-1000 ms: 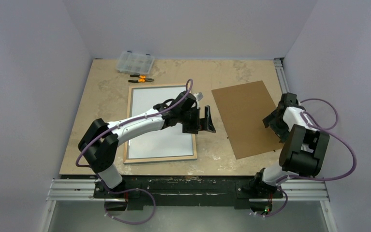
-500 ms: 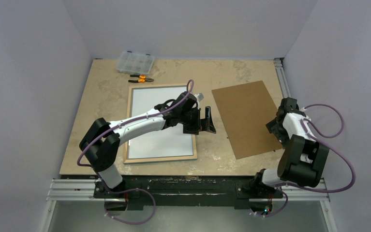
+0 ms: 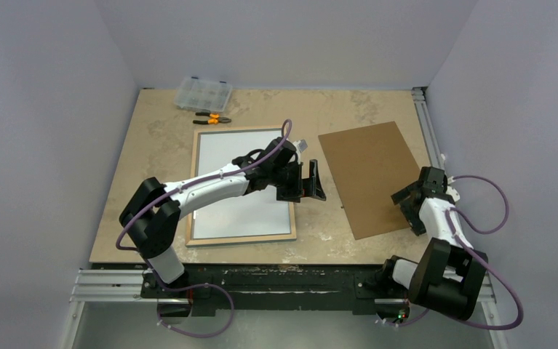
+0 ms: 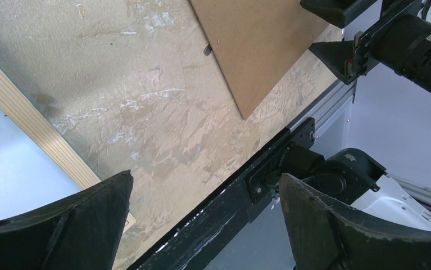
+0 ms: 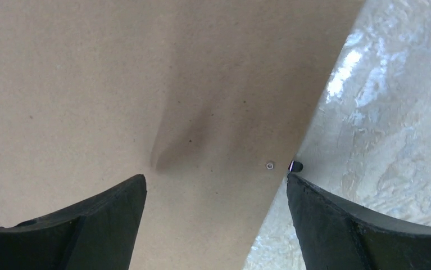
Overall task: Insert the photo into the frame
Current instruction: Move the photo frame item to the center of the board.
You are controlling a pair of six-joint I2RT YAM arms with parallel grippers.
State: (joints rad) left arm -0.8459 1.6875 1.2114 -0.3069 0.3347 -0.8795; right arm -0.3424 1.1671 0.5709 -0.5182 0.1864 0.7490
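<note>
Nearest us, the right hand (image 3: pixel 405 207) hangs over the near right corner of the brown cardboard backing board (image 3: pixel 367 174). Its fingers (image 5: pixel 89 225) are spread wide with nothing between them. In its wrist view we see the board's edge and a small dark tab (image 5: pixel 295 165) at that edge. The frame (image 3: pixel 243 238) lies flat on the desk (image 3: pixel 159 145), left of centre, light wood back up. The photo (image 3: pixel 221 156) sits inside it, plain white side up, so the picture side is hidden. The left arm reaches across the frame. The left hand (image 3: pixel 319 182) is just past the frame's right rail, above bare desk between frame and board. It is wide open and holds nothing. Its wrist view shows the wood rail, a strip of white photo, and the board's near corner. The board lies flat, turned slightly, well apart from the frame. Farther back, orange-handled pliers (image 3: pixel 212 117) lie just behind the frame. A clear compartment box (image 3: pixel 203 92) sits at the far edge.
</note>
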